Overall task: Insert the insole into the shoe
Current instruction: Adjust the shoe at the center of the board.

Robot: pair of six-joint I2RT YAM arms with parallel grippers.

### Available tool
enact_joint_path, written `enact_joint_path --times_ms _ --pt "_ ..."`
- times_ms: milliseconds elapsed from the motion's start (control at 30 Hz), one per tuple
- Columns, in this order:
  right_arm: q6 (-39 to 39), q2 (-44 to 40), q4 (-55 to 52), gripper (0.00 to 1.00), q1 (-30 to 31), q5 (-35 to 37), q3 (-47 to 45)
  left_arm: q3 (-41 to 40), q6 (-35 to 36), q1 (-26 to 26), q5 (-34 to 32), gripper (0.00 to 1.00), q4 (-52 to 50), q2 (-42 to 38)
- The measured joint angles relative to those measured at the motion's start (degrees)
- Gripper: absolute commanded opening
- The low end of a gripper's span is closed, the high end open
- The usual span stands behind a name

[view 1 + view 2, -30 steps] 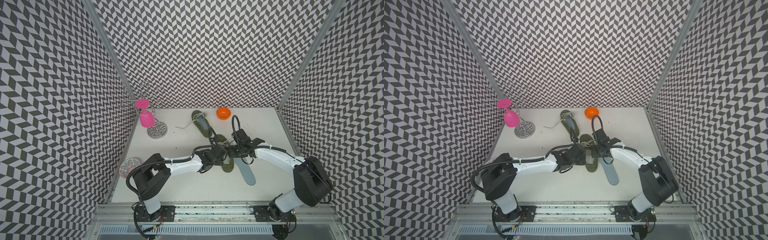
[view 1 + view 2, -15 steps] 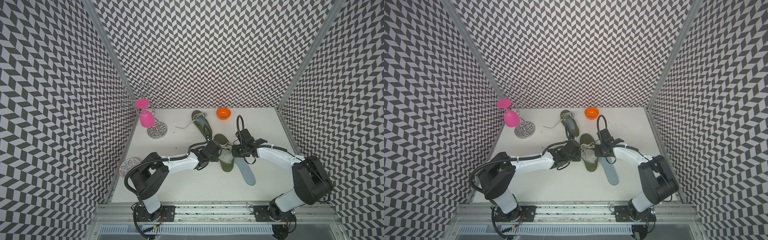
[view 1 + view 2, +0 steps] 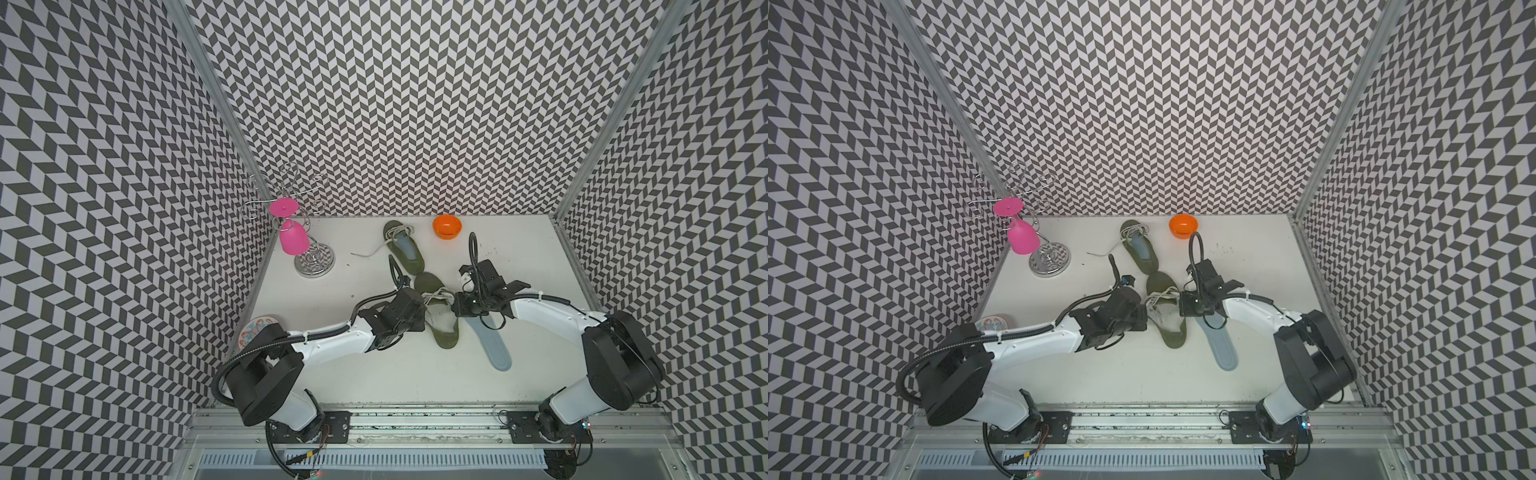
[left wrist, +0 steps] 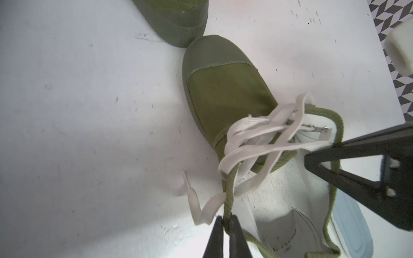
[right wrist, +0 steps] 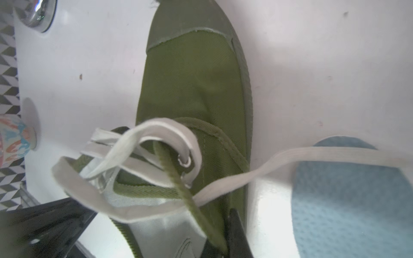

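Note:
An olive green shoe (image 3: 441,320) (image 3: 1168,322) with loose white laces lies mid-table, toe pointing to the back wall, its pale lining showing. My left gripper (image 3: 426,311) (image 4: 226,220) is shut on the green collar edge on one side of the shoe (image 4: 223,89). On the opposite side my right gripper (image 3: 455,309) (image 5: 223,243) is shut on the other collar edge of the shoe (image 5: 192,78). The light blue insole (image 3: 493,347) (image 3: 1222,347) (image 5: 348,201) lies flat on the table just right of the shoe, partly under my right arm.
A second green shoe (image 3: 403,247) with an insole inside lies behind, heel almost touching the first. An orange bowl (image 3: 447,226) sits at the back wall. A chrome rack (image 3: 314,262) holding a pink glass (image 3: 293,241) stands back left; a patterned cup (image 3: 253,330) rests by the left wall.
Both grippers have closed on the collar edges of the shoe, one on each side. Both arms shifted slightly to the left, and the shoe moved left too.

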Motion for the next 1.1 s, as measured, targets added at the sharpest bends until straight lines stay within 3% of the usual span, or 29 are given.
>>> enact_joint_path --times_ms 100,400,567,767,1100 --pt "0.24 0.96 1.05 0.09 1.18 -0.79 0.0 -0.96 -0.26 -1.14 0.17 0.3 -0.92 -0.96" --pt "-0.31 1.27 0.24 0.23 1.33 -0.31 1.7 3.15 4.07 -1.49 -4.26 0.68 -8.52 -0.7" --pt "-0.66 1.25 -0.7 0.3 1.2 0.5 2.71 11.17 11.39 -0.9 -6.34 0.76 -13.64 -0.74" --pt "-1.53 0.74 -2.58 0.4 0.68 0.5 2.84 19.8 27.89 -0.9 -4.35 0.86 -17.46 1.18" --pt "-1.77 -5.81 -6.54 0.48 -5.75 -4.35 2.78 25.0 53.77 -0.9 -1.88 0.86 -22.21 10.36"
